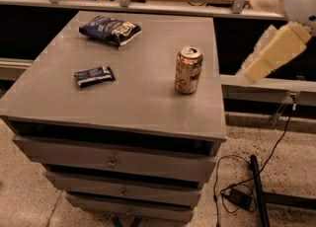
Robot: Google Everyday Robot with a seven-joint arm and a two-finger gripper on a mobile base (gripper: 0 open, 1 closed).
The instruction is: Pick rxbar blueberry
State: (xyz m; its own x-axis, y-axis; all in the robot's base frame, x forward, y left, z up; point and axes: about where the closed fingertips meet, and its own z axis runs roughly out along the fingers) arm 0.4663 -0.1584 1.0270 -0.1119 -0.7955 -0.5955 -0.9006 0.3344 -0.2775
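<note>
The rxbar blueberry (94, 76), a small flat dark-blue wrapper with white lettering, lies on the left part of the grey cabinet top (128, 97). My gripper (273, 52) is a cream-coloured piece hanging off the white arm at the right edge of the view. It is beyond the cabinet's right side, above the floor, far from the bar and holding nothing that I can see.
A gold drink can (188, 70) stands upright on the right part of the top. A larger puffy blue-and-white snack bag (110, 29) lies at the back left. The cabinet has drawers (113, 162) below. A black cable and pole (256, 186) lie on the floor at the right. A counter rail (148, 4) runs behind.
</note>
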